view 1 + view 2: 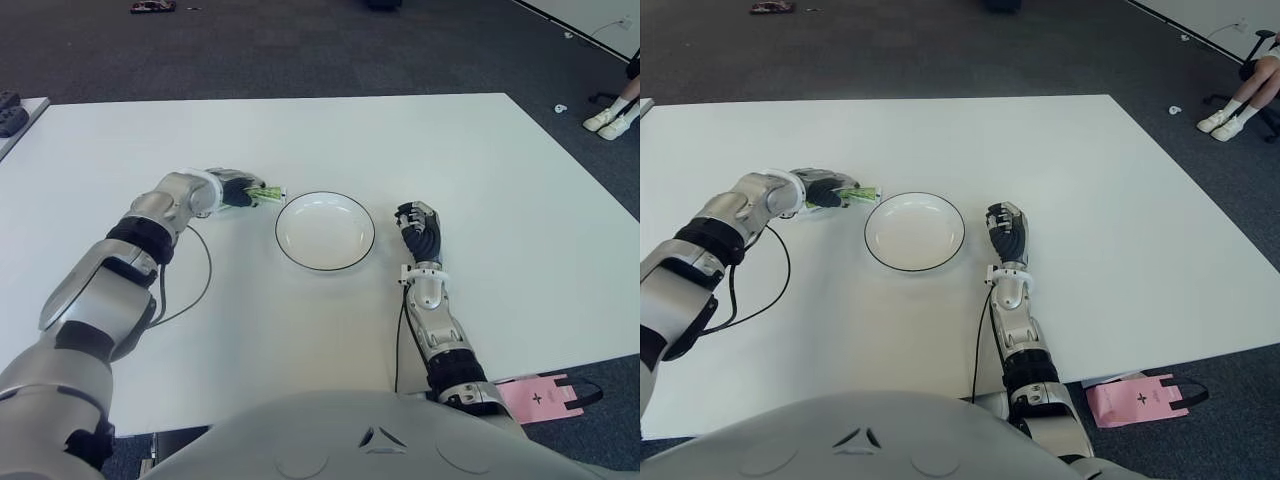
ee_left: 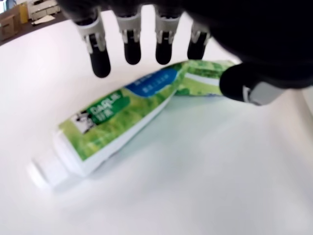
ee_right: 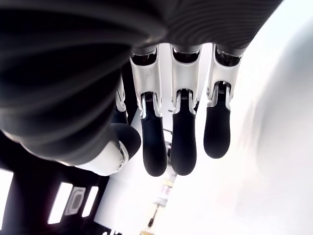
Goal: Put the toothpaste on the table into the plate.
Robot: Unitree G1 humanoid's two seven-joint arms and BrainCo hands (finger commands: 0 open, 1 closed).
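1. Head camera, left eye: a white table [image 1: 300, 350] fills most of the view, with dark carpet [image 1: 300, 50] beyond it. A round white plate [image 1: 325, 231] with a dark rim sits near the middle. The left hand [image 1: 232, 190] shows just to the left of the plate, and a green toothpaste tube [image 1: 268, 194] pokes out from under its fingers, with the flat crimped end pointing at the plate rim and just short of it. The right hand [image 1: 419, 229] shows to the right of the plate, apart from it. A pink bag [image 1: 545, 396] lies on the floor by the table's near right corner, and a person's white shoes [image 1: 611, 120] show at the far right edge.

2. Head camera, right eye: same layout; the tube lies on the table between the left hand and the plate, outside the plate.

3. Left wrist camera: the toothpaste lies flat on the table, cap end away from the palm. The four fingers [image 2: 100, 54] hang spread above the tube's middle without touching it, and the thumb [image 2: 244, 85] sits by the crimped end. Whether the thumb touches the tube cannot be told. The hand is loosely spread over the tube, not closed on it.

4. Right wrist camera: the right hand's fingers [image 3: 183, 142] are curled in, holding nothing.
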